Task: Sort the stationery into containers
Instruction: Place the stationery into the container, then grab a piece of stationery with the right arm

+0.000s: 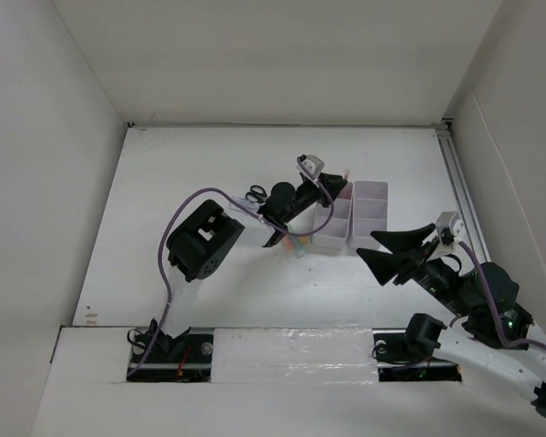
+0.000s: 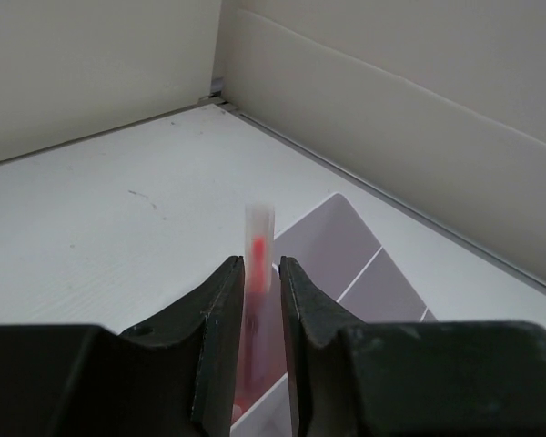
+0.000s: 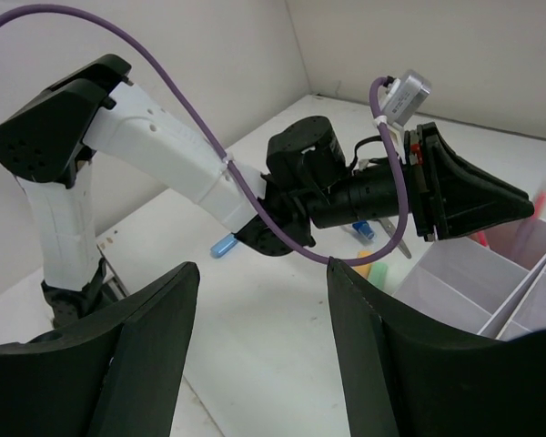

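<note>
My left gripper (image 1: 337,189) hangs over the far-left part of the white six-compartment organiser (image 1: 369,211). It is opening to release a thin red pen (image 2: 257,238) that points down into a compartment (image 2: 332,241). The pen looks blurred. More red shows at the bottom of that compartment. My right gripper (image 1: 365,246) is open and empty just right of the organiser's near side. Black-handled scissors (image 1: 255,193) and orange, yellow and green highlighters (image 1: 296,244) lie left of the organiser, partly under the left arm. A light blue marker (image 3: 223,246) and a blue-capped tube (image 3: 369,228) lie on the table.
White walls enclose the table on the left, back and right. A metal rail (image 1: 460,196) runs along the right edge. The left arm's purple cable (image 1: 209,193) loops above the table. The organiser (image 3: 455,282) stands close to my right gripper (image 3: 262,266).
</note>
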Robot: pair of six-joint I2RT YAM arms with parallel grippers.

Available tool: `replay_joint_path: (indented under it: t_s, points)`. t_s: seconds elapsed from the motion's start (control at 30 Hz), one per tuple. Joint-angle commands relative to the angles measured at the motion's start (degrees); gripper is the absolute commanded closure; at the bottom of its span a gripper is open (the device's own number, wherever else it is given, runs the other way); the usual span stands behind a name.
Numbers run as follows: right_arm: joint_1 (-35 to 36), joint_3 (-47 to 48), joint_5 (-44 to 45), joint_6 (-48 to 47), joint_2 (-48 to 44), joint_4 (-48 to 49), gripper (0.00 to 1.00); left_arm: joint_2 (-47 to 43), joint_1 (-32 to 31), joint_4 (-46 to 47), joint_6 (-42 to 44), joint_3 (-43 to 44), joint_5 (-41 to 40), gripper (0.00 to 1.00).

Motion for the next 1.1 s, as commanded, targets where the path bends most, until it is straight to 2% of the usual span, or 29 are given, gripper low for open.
replay_joint_path:
  t_s: [0.0,0.27,0.3,0.43,0.53,0.57,0.6,0.63,0.67,0.73,0.77,0.87,0.9,0.93,0.97,1.0,1.07]
  points:
    - [-0.17,1.06,-0.50,0.28,-0.46,0.39,0.36,-2.12,-0.40,22.07,1.47,-0.94,0.10,0.81]
    - [-0.17,1.06,-1.03,0.81,-0.46,0.39,0.36,-2.47,-0.40,22.94,1.48,-1.72,0.10,0.80]
    - [-0.17,1.06,-1.03,0.81,-0.46,0.39,0.36,-4.04,-0.92,23.73,1.48,-2.34,0.10,0.76]
    - [-0.17,0.45,-1.03,0.81,-0.46,0.39,0.36,-10.81,-3.65,22.96,6.37,-5.33,-3.41,0.48]
    - [-0.17,-0.08,-1.03,0.81,0.07,1.88,0.36,-16.77,-6.19,17.61,10.08,-5.95,-7.79,0.37]
    - [-0.17,-0.08,-1.64,0.81,0.07,1.89,0.36,-18.28,-6.20,16.37,10.70,-5.95,-9.38,0.29]
    - [-0.17,-0.08,-1.65,0.81,0.07,1.89,0.36,-19.69,-6.20,14.96,10.71,-5.95,-11.05,0.10]
    - [-0.17,-0.08,-1.65,0.81,0.68,2.41,0.36,-22.75,-6.20,12.95,10.01,-5.95,-13.33,0.05]
    - [-0.17,-0.08,-1.12,0.81,0.69,2.42,0.36,-24.43,-6.20,7.71,10.00,-5.95,-18.92,0.00]
    - [-0.17,-0.08,-0.50,0.20,0.69,2.42,0.36,-27.51,-6.20,1.27,10.00,-4.46,-25.27,0.00]
    - [-0.17,-0.08,0.11,0.19,0.69,2.42,0.36,-30.48,-6.20,-5.98,10.00,-4.45,-31.83,0.00]
    - [-0.17,-0.08,0.11,-0.33,1.21,2.42,0.36,-35.15,-6.20,-16.30,10.00,-2.36,-43.36,0.00]
    - [-0.17,-0.08,0.72,-0.34,1.21,2.42,0.35,-36.13,-6.20,-28.26,8.44,-1.21,-52.46,0.00]
    - [-0.17,-0.08,0.73,-0.34,1.21,2.42,0.35,-37.01,-5.59,-36.65,5.20,0.54,-57.16,0.00]
    - [-0.17,-0.08,1.42,-0.34,1.82,2.94,0.35,-38.49,-4.19,-57.09,-6.23,5.52,-63.99,0.00]
    - [-0.17,-0.08,1.43,-0.95,1.83,2.94,0.35,-39.47,-3.22,-65.74,-11.22,7.39,-64.76,0.00]
    - [-0.17,-0.08,1.43,-0.95,2.44,2.94,0.33,-42.27,-1.55,-74.40,-16.43,7.24,-64.77,0.00]
